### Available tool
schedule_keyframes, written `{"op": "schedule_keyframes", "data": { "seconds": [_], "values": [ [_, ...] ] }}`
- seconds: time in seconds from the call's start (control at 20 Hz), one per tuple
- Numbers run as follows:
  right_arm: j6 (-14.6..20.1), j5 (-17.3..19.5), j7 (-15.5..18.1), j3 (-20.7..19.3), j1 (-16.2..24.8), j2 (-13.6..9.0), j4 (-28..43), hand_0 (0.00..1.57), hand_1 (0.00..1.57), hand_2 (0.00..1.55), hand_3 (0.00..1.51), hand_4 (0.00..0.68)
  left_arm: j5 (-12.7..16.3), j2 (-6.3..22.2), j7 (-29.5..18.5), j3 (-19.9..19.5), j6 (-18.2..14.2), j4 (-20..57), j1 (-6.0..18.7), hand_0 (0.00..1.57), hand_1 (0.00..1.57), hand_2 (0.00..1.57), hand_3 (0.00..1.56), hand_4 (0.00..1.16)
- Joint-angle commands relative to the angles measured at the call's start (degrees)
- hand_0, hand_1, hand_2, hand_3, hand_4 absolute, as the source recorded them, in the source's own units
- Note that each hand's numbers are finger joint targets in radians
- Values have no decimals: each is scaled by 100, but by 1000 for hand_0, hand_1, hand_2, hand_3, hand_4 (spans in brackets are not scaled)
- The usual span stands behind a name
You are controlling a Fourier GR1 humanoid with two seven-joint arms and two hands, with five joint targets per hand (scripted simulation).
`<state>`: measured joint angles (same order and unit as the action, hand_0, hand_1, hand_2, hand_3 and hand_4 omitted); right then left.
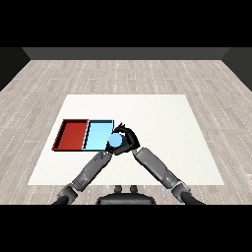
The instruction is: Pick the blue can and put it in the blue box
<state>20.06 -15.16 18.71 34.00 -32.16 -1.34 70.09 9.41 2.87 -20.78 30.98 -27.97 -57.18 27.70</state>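
Head view looks down on a white table [162,142] with a red tray [71,134] and a light blue tray [97,134] lying side by side, touching, at the table's left part. The right hand [126,137] reaches in from the lower right and sits at the blue tray's right edge, its black fingers curled round the blue can [114,141]. The can shows as a pale blue round top, enclosed by that hand on its upper and right sides, and it lies over the tray's near right corner, just at the rim; whether it rests on the tray floor or is held above it cannot be told. The left forearm [91,170] comes in from the lower left and ends just below the can, near the tray's front edge; the left hand itself is hidden there, so its fingers cannot be judged.
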Motion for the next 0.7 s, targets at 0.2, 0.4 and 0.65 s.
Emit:
{"op": "schedule_keyframes", "data": {
  "seconds": [0.2,0.4,0.65],
  "values": [
    [-287,-235,-1,-100,-200,128,-206,1437,1437,1451,1391,606,5,-276,117,-119,-211,-317,-15,774,774,819,684,673],
    [68,-246,-84,302,104,128,270,1435,1435,1452,1392,593,317,-276,30,259,-640,-276,48,626,626,727,512,663],
    [83,-694,235,150,-255,129,-419,1405,1405,1451,1396,552,786,-278,42,-331,183,-207,-220,1481,1481,1457,1368,601]
  ]
}}
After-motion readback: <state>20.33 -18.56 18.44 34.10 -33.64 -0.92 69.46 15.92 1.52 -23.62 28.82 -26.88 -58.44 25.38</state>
